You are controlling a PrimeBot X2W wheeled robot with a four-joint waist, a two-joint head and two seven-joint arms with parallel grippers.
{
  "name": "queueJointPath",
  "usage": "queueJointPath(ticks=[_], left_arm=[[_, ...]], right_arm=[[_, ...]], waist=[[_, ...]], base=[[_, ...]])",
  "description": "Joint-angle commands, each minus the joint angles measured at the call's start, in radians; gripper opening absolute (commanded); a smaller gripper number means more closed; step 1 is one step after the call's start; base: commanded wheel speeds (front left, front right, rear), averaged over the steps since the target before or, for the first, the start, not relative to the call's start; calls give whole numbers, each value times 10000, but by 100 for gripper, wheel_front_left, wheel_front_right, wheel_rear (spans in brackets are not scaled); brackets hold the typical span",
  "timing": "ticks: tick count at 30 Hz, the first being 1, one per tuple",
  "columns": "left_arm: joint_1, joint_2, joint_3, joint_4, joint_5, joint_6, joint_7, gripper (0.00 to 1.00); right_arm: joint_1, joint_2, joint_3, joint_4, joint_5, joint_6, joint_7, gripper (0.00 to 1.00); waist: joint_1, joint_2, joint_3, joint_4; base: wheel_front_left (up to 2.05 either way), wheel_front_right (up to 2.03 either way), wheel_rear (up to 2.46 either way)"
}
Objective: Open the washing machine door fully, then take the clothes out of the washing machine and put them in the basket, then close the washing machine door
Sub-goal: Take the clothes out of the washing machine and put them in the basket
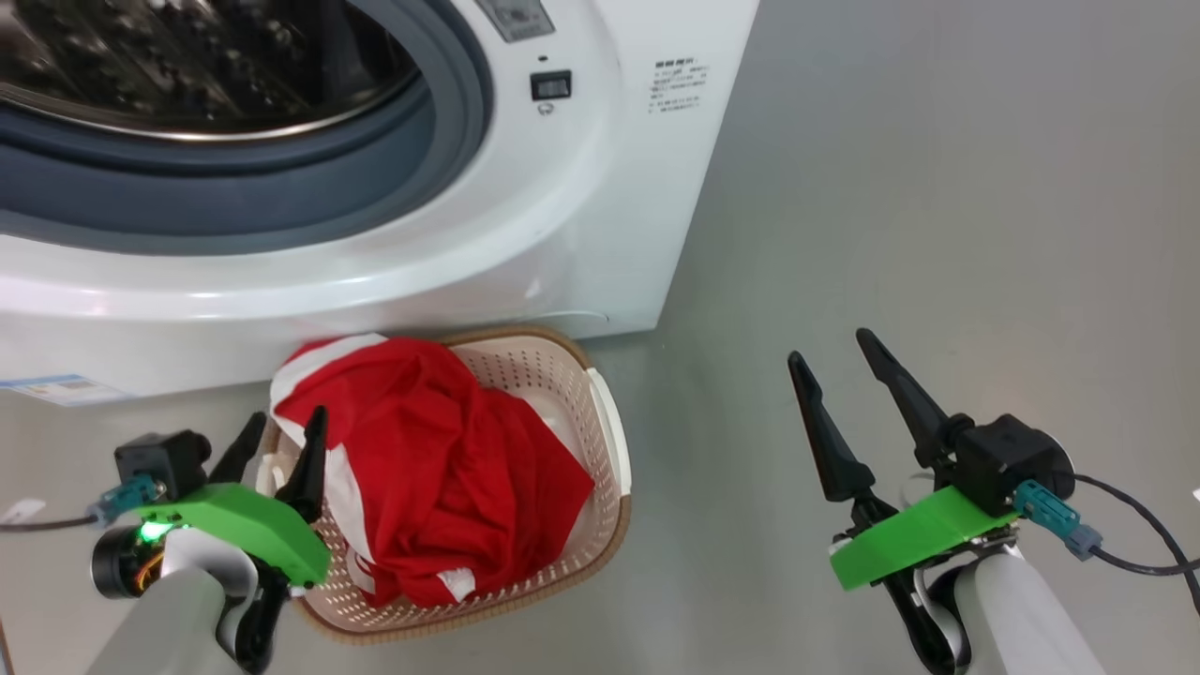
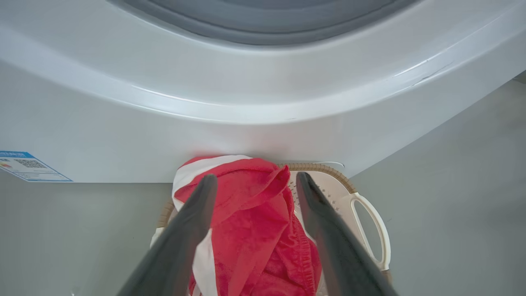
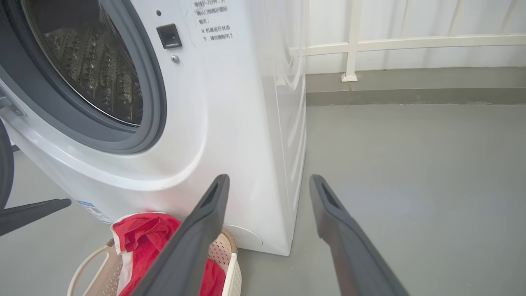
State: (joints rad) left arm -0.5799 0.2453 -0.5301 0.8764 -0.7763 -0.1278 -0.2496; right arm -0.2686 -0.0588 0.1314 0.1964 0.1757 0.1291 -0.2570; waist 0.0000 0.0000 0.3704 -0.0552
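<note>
Low before the robot: washer (image 1: 525, 234), mouth uncovered, drum (image 1: 187, 56) showing bare steel and no red in the part seen. Just beside its foot: basket (image 1: 614, 441), heaped with clothes (image 1: 441, 469), a white-trimmed fold draped over the rim nearest the machine. Judged finished with unloading; next, shutting the door (image 3: 5, 164), seemingly the dark curve at the right wrist view's left margin, too cropped to be sure. To do it well: lift clear of the fabric first without snagging it, reach the door's outer rim, push in one smooth arc until latched, keep off the grey seal. Left gripper (image 1: 289, 417): low over the basket's near left edge, fingers spread, above the heap's left side, gripping nothing. Right gripper (image 1: 829, 345): well apart over bare floor, fingers spread, empty, pointing ahead.
</note>
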Motion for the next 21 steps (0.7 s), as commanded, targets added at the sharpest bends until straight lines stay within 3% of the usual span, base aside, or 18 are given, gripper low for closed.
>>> queueJointPath(ticks=[1, 10, 21], left_arm=[[146, 281, 562, -285, 295, -27, -121, 100], [1375, -152, 2696, -1842, 2321, -28, -121, 100], [2770, -544, 4433, -3665, 3736, -28, -122, 100]], right_arm=[[215, 36, 167, -197, -130, 16, -48, 100], [605, -79, -62, -236, -71, 16, -48, 100], [1183, -223, -347, -271, 42, 16, -48, 100]], waist=[[0, 0, -315, 167], [0, 0, -886, 227], [0, 0, -1652, 259]], base=[[0, 0, 0], [0, 0, 0], [0, 0, 0]])
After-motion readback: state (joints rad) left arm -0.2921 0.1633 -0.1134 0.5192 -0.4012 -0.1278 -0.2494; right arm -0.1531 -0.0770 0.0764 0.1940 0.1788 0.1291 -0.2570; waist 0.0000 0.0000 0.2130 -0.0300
